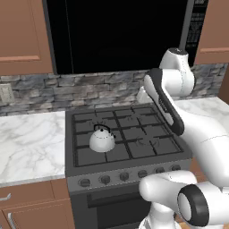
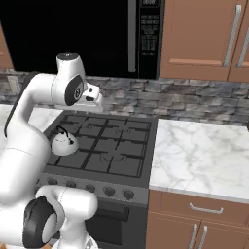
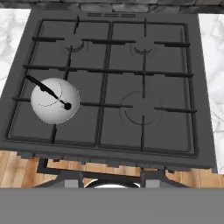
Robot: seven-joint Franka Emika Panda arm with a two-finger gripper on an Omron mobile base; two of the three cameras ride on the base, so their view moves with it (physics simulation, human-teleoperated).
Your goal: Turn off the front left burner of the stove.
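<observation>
The stove (image 1: pixel 71 147) is a dark grey gas range with black grates, also seen as the stove (image 3: pixel 202 87) from above. Its front left burner (image 1: pixel 86 155) carries a round silver kettle (image 1: pixel 102 139) with a black handle; the same burner (image 3: pixel 72 127) and kettle (image 3: pixel 54 100) lie at the left of the hand view. I see no flame. A row of round dark knobs (image 1: pixel 124 176) lines the front panel. My gripper (image 3: pixel 111 180) hangs high above the stove's front edge, open and holding nothing, well apart from the knobs.
White marble counters flank the stove, one on the left (image 1: pixel 29 143) and one on the right (image 2: pixel 204 151). A black microwave (image 2: pixel 97 34) hangs above, close behind the arm's hand (image 2: pixel 92 95). Brown cabinets sit above and below, and there is a wood floor (image 3: pixel 17 173).
</observation>
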